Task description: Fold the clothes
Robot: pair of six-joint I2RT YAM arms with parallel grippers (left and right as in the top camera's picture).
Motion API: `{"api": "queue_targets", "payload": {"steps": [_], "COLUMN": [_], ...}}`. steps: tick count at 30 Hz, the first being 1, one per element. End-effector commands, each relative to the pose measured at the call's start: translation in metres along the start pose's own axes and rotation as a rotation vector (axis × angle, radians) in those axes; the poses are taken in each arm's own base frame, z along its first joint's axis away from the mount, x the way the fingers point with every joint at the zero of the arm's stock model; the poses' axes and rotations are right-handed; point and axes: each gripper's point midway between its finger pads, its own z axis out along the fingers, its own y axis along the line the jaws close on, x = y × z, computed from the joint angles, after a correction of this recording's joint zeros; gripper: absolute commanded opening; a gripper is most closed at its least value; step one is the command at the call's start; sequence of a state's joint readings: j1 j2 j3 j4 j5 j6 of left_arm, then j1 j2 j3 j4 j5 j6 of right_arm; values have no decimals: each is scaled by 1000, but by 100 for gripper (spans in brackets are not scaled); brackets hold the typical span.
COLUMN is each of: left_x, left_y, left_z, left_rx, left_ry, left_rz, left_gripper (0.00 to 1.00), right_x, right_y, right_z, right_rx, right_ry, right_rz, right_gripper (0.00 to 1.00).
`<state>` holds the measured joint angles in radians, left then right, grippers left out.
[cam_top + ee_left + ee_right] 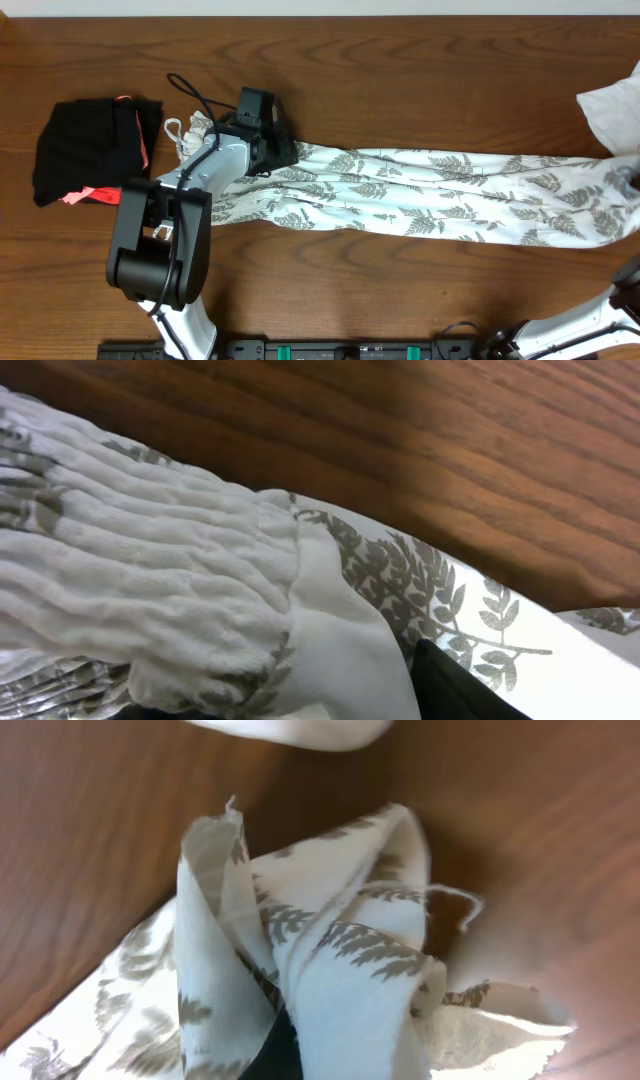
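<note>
The clothes [420, 195], a white dress with a grey-green fern print, lie stretched in a long band across the table from left to right. My left gripper [280, 150] sits at the dress's left end, by its thin strap [176, 128]. The left wrist view shows the ruched top [150, 590] bunched over the jaws, with one dark finger [460, 690] showing beside it. My right gripper [632, 182] is at the table's right edge, shut on the dress's other end. There the gathered cloth [340, 960] stands up out of the jaws around a dark finger [270, 1055].
A black bundle with coral-pink trim [95, 150] lies at the far left. A plain white part of the dress shows at the back right, close to my right gripper. The left arm's base [223, 352] stands at the front left, over brown wooden table [400, 70].
</note>
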<state>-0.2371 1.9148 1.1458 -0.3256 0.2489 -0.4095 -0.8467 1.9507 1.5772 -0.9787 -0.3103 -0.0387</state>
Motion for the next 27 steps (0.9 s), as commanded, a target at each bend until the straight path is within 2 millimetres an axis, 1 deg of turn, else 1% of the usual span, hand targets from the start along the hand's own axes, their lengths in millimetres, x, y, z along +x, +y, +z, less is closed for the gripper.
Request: {"api": "queue_targets", "payload": {"steps": [1, 3, 6, 9, 12, 15, 18, 23, 27], "left_x": [-1, -1, 0, 0, 0, 0, 0, 0, 0], "left_y": [9, 9, 9, 9, 9, 9, 9, 9, 9], "left_z": [-5, -5, -5, -5, -5, -5, -5, -5, -5], "left_rx": [-32, -32, -33, -33, -33, -33, -33, -33, -33], "left_ry": [-15, -15, -14, -14, -14, -14, -14, -12, -12], "left_rz": [8, 8, 8, 8, 8, 8, 8, 8, 8], "left_gripper": [55, 56, 55, 55, 55, 55, 55, 55, 55], "right_x": [-8, -4, 3, 13, 23, 38, 58, 91, 115], "right_y": [34, 43, 64, 96, 122, 151, 177, 216, 246], "right_z": [-23, -27, -39, -53, -64, -71, -71, -63, -59], "right_rx": [-4, 10, 19, -1, -13, -28, -42, -33, -58], "right_ry": [-44, -40, -45, -58, -69, -66, -36, 18, 42], "right_rz": [-109, -134, -188, -272, -349, -433, -508, -642, -698], "right_gripper": [1, 1, 1, 1, 1, 1, 1, 1, 1]}}
